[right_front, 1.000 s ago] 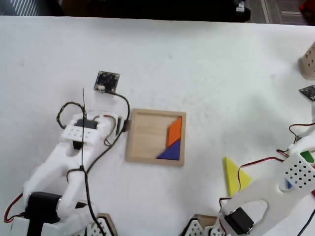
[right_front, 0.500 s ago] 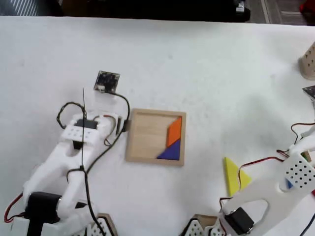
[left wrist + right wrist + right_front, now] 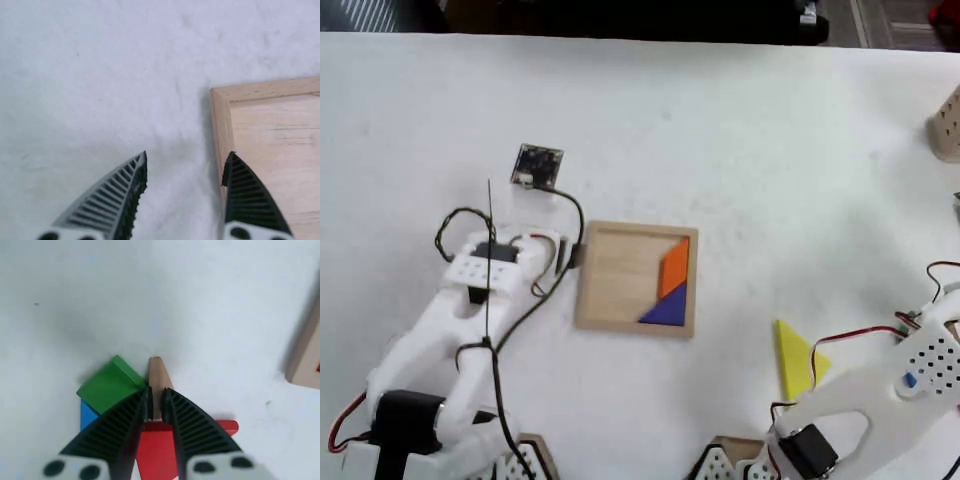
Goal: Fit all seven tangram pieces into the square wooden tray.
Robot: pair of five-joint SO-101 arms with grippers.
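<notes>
One end effector (image 3: pixel 156 392) down, clamping tan piece (image 3: pixel 156 369)

The square wooden tray (image 3: pixel 582 300) lies on the white counter (image 3: pixel 720 130). An orange piece (image 3: pixel 673 268) and a blue piece (image 3: pixel 668 309) sit along its right side. A yellow triangle (image 3: pixel 794 358) lies well right of the tray and nearer the arm bases. The left arm (image 3: pixel 450 320) ends just beside the tray's left edge, and the right arm (image 3: pixel 880 385) lies beyond the triangle. A small black board (image 3: pixel 538 166) lies past the tray's far left corner.
</notes>
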